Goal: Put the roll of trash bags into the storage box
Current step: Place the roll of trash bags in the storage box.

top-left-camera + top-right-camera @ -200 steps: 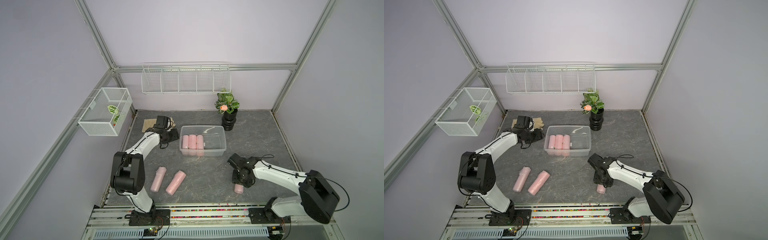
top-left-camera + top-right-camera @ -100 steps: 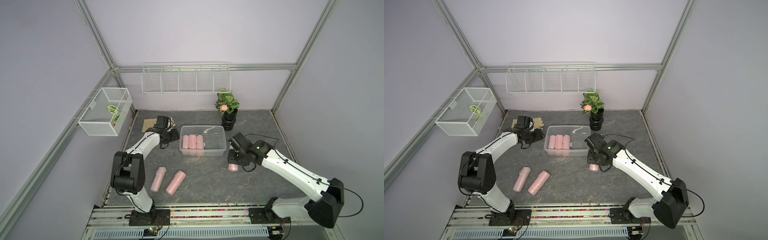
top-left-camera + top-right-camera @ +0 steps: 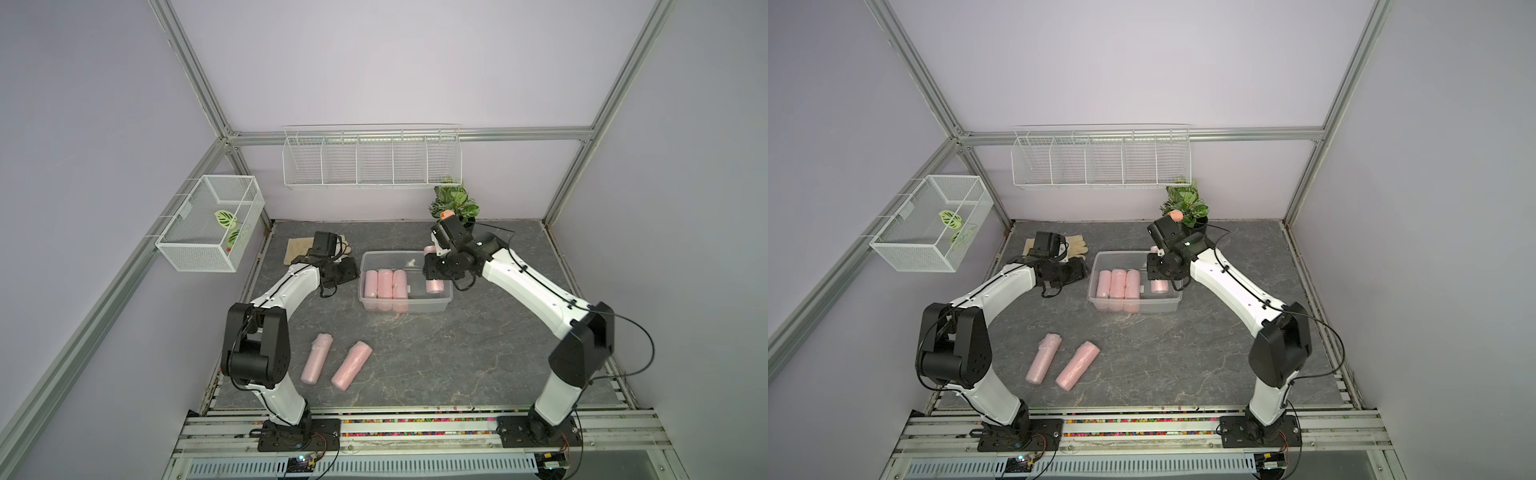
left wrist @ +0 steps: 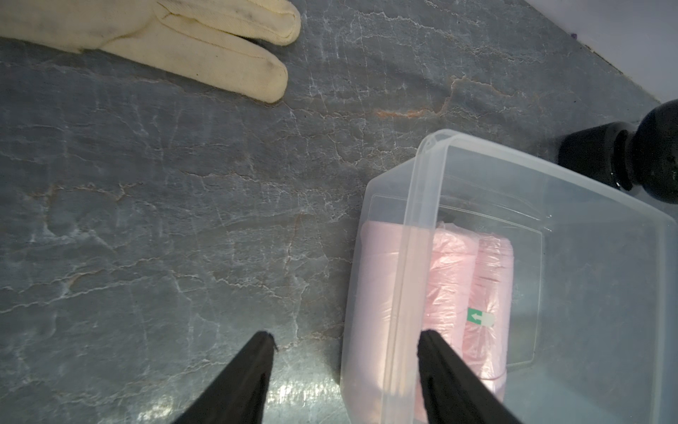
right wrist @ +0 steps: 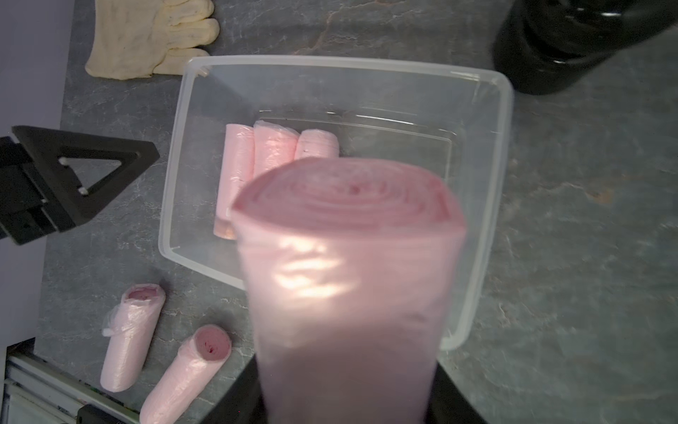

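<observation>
**Right gripper** (image 3: 434, 272), clamped on a pink roll (image 5: 348, 275), holds it over the right end of the box (image 3: 419, 306), toward the back edge of the counter (image 3: 478, 353). **Left gripper** (image 4: 346, 336), jaws apart and empty, beside the box's left wall. Three rolls (image 3: 384, 289) lie inside.

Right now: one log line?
right gripper: roll held over box | left gripper: open | boxed: three rolls | table: two rolls

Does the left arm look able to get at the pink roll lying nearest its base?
Probably yes. The left arm has open, empty jaws beside the storage box, and the roll lies bare on the table with nothing over it; the arm would only have to fold back.
</observation>
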Available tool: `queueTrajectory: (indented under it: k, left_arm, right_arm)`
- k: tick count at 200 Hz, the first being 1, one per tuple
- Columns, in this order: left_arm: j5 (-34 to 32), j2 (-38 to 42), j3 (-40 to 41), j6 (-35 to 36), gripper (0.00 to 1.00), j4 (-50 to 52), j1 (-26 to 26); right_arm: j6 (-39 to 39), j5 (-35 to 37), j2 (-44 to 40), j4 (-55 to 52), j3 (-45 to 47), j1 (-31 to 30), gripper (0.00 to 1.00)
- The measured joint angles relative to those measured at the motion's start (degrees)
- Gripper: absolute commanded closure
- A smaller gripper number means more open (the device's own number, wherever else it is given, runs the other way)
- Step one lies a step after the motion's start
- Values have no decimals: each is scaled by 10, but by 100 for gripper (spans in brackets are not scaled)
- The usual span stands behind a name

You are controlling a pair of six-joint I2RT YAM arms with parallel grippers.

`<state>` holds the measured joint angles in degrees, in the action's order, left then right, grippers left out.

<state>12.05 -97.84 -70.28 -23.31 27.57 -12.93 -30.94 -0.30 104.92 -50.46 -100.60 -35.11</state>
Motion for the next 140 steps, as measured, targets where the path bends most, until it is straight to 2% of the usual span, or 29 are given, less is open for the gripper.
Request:
queueTrajectory:
  k: [45,140]
  left_arm:
    - [0,0,0,0,33,2,0]
    - [0,0,0,0,33,2,0]
  right_arm:
    - [24,-43,103,2,-53,13,50]
    - [29,-85,194,12,-62,13,50]
